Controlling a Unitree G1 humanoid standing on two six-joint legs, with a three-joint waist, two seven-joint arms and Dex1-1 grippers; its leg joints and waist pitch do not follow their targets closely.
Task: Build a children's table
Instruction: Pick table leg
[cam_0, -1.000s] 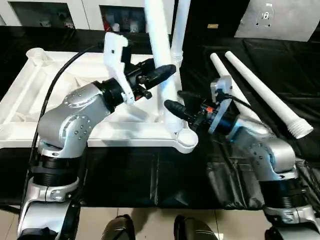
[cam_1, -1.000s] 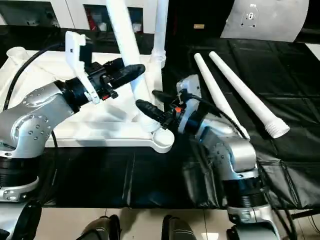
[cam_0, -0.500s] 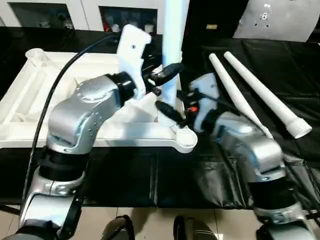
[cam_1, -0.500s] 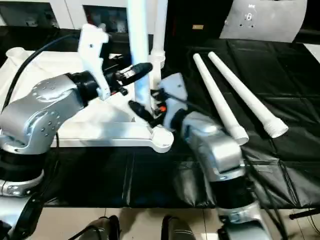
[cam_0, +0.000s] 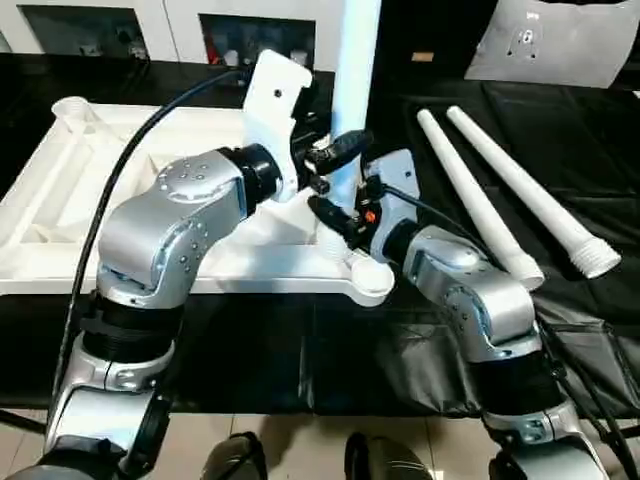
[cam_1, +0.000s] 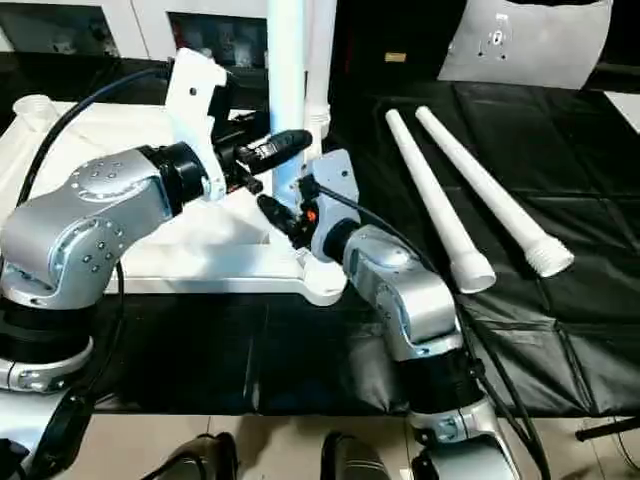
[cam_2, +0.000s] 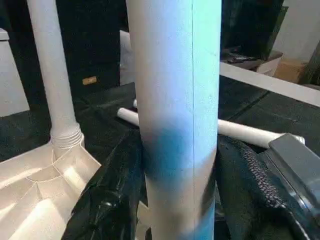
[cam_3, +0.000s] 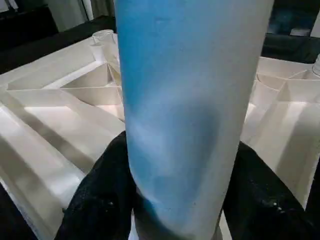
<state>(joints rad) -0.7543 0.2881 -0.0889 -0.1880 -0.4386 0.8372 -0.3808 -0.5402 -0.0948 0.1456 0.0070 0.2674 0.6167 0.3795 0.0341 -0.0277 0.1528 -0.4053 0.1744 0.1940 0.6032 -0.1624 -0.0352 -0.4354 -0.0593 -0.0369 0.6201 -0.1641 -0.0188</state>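
We are gripping the upright leg (cam_0: 355, 60) with both the left gripper (cam_0: 338, 150) and right gripper (cam_0: 335, 215), over the tabletop's (cam_0: 120, 170) near corner socket (cam_0: 370, 275). If we are tilting it, the threads may jam.

No text, label, brand or number can be read anywhere in these views. Nothing legible stands near either set of jaws.

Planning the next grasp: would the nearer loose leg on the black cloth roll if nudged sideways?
Likely yes: the loose leg is a smooth round tube lying flat. Its taper should curve the roll. It looks hollow plastic, so probably light and stiff.
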